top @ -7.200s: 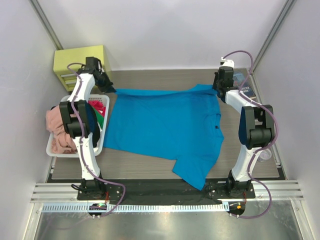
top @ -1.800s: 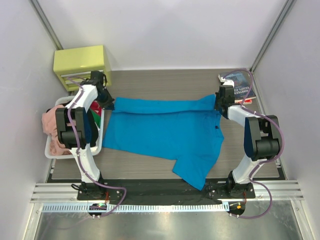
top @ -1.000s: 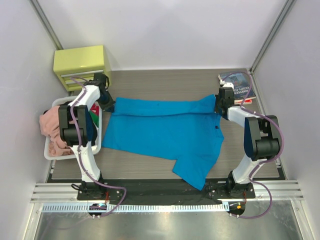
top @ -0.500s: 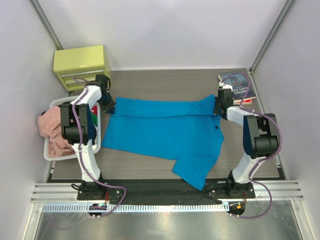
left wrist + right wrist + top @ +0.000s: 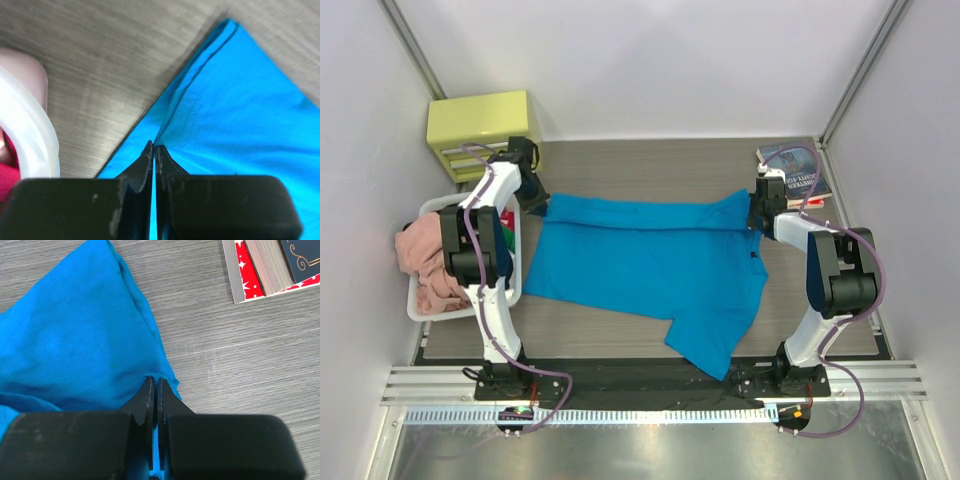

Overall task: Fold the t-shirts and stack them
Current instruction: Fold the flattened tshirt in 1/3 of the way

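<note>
A turquoise-blue t-shirt lies spread across the table, its far edge folded over toward me and one sleeve hanging off the near edge. My left gripper is shut on the shirt's far-left corner. My right gripper is shut on the shirt's far-right corner. A pink shirt is bunched in the white basket at the left, with red cloth beside it.
A yellow-green drawer box stands at the far left. A stack of dark-blue and red books lies at the far right, also in the right wrist view. White walls close in on three sides.
Both grippers have drawn the shirt's far edge toward the near side, folding it over. In the last second the left gripper has shifted slightly; the right has stayed still.
</note>
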Motion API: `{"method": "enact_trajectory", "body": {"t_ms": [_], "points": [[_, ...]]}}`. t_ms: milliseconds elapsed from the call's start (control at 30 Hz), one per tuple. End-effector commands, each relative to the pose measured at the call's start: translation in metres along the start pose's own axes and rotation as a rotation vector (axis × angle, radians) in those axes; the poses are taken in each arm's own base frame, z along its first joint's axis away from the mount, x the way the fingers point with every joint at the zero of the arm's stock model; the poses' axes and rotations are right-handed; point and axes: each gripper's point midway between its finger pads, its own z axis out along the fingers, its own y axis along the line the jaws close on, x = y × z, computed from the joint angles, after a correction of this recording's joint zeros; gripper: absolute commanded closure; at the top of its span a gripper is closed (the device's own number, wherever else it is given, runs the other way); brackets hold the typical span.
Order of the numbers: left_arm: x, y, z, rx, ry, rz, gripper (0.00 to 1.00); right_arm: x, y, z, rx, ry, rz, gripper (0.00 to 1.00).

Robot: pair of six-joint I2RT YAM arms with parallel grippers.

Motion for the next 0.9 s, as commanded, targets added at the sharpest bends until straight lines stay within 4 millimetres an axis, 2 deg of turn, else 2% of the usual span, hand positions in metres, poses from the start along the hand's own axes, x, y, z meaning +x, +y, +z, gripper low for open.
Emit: {"method": "enact_trajectory", "body": {"t_ms": [0, 133, 167, 633, 667, 700, 733, 767, 800, 833, 867], "points": [[-0.018, 0.011, -0.002, -0.045, -0.039, 0.012, 1.0, -0.025, -0.004, -0.01, 0.013, -0.065, 0.02, 0.99], [-0.012, 0.013, 0.005, -0.06, -0.022, 0.013, 1.0, -0.02, 0.0, -0.007, 0.002, -0.052, 0.037, 0.99], [-0.013, 0.013, 0.005, -0.06, -0.023, 0.013, 1.0, -0.012, -0.002, -0.007, 0.01, -0.022, 0.039, 0.99], [-0.006, 0.017, 0.01, -0.072, -0.003, 0.013, 0.99, 0.0, 0.008, 0.0, -0.027, 0.026, 0.058, 0.99], [-0.005, 0.018, 0.007, -0.075, -0.003, 0.015, 0.96, -0.003, 0.008, -0.002, -0.031, 0.023, 0.057, 0.96], [0.001, 0.007, 0.005, -0.064, -0.003, 0.043, 0.92, -0.005, 0.01, -0.003, -0.037, 0.019, 0.057, 0.92], [0.0, 0.005, 0.001, -0.063, -0.012, 0.046, 0.78, -0.008, 0.01, -0.008, -0.043, 0.012, 0.063, 0.87], [0.001, 0.001, -0.007, -0.056, -0.023, 0.053, 0.73, -0.014, 0.011, -0.01, -0.046, 0.002, 0.062, 0.73], [0.0, -0.002, -0.012, -0.051, -0.033, 0.055, 0.68, -0.017, 0.01, -0.014, -0.048, -0.005, 0.064, 0.67], [0.0, -0.006, -0.018, -0.045, -0.043, 0.055, 0.54, -0.024, 0.011, -0.02, -0.053, -0.023, 0.065, 0.6], [-0.002, -0.012, -0.03, -0.028, -0.066, 0.059, 0.45, -0.028, 0.009, -0.023, -0.051, -0.032, 0.066, 0.48]]}}
